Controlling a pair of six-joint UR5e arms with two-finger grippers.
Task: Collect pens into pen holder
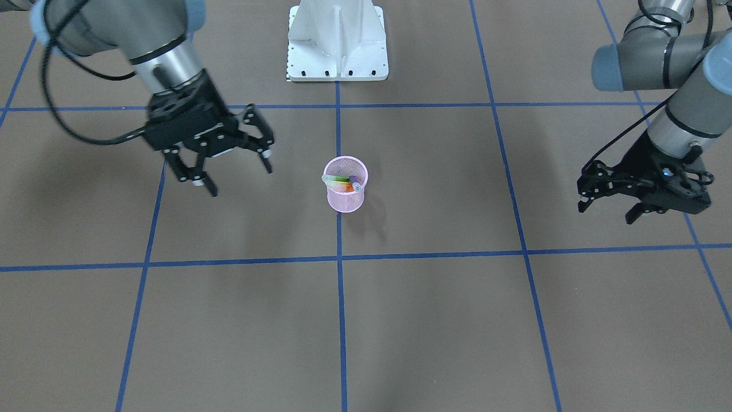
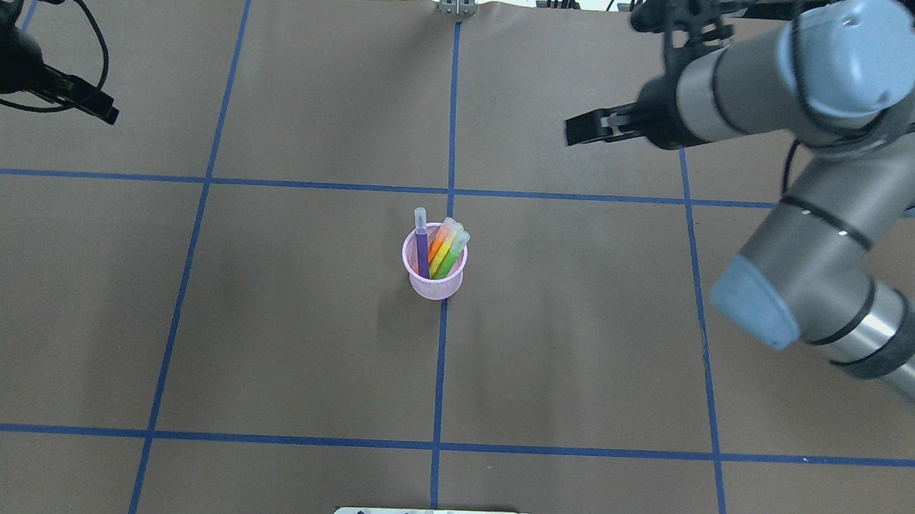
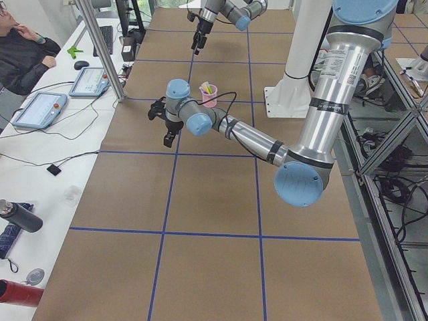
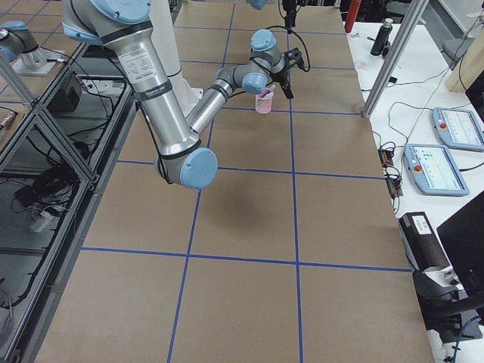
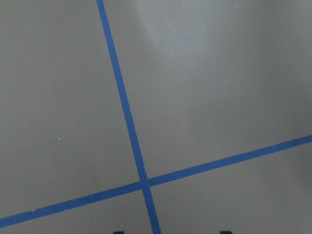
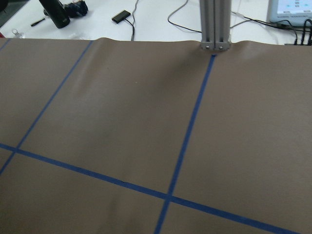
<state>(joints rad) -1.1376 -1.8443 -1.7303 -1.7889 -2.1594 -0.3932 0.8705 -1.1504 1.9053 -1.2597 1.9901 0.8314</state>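
Overhead exterior view: the pink mesh pen holder (image 2: 433,288) stands upright at the middle of the surface (image 2: 268,341), on a blue grid line (image 2: 440,364). The purple pen (image 2: 421,248), orange pen (image 2: 439,245) and green pen (image 2: 450,258) lean inside it, pale cap ends up past the rim. I see no pen lying loose, so I judge the collecting done. My right pincer (image 1: 240,177) and left pincer (image 1: 606,210) hang well apart from the cup, one on each side, jaws spread and holding nothing, where neither can knock it.

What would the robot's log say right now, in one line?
pens: in holder | holder: upright | left gripper: open, empty | right gripper: open, empty | both: away from holder
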